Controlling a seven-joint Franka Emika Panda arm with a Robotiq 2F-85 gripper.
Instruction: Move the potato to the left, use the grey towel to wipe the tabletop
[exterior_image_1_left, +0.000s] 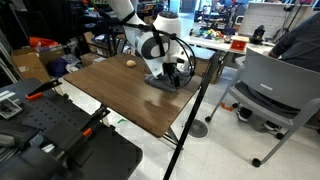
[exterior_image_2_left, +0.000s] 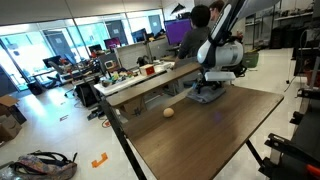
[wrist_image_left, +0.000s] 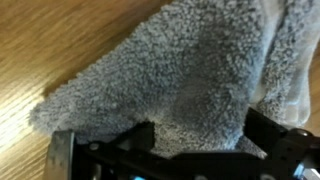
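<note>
Judging progress from the views, you were in the second step, the wipe. The potato (exterior_image_1_left: 130, 62) lay on the bare counter (exterior_image_1_left: 115, 100), near its far edge in an exterior view. It was well apart from the towel (exterior_image_1_left: 163, 82) and not touched by the tool (exterior_image_1_left: 172, 74). That placement suggested the potato move was already done. Whether the potato lay to the left as required, the views did not settle.

In both exterior views the tool (exterior_image_2_left: 215, 80) was down on the towel (exterior_image_2_left: 205, 95), near one end of the counter (exterior_image_2_left: 215, 140). The potato (exterior_image_2_left: 169, 113) lay apart on open wood.

In the wrist view the towel (wrist_image_left: 180, 70) filled most of the frame, bunched on the counter (wrist_image_left: 40, 40). The tool (wrist_image_left: 175, 150) showed along the bottom edge. Its jaws stood wide at their bases, but the pile hid the fingertips. You could not tell whether the tool was gripping the towel or only pressing on it.

Remaining work, as judged: the counter showed no residue or streaks to separate wiped area from unwiped. You therefore had to treat the wipe as under way, not complete, with most of the surface left to cover.
</note>
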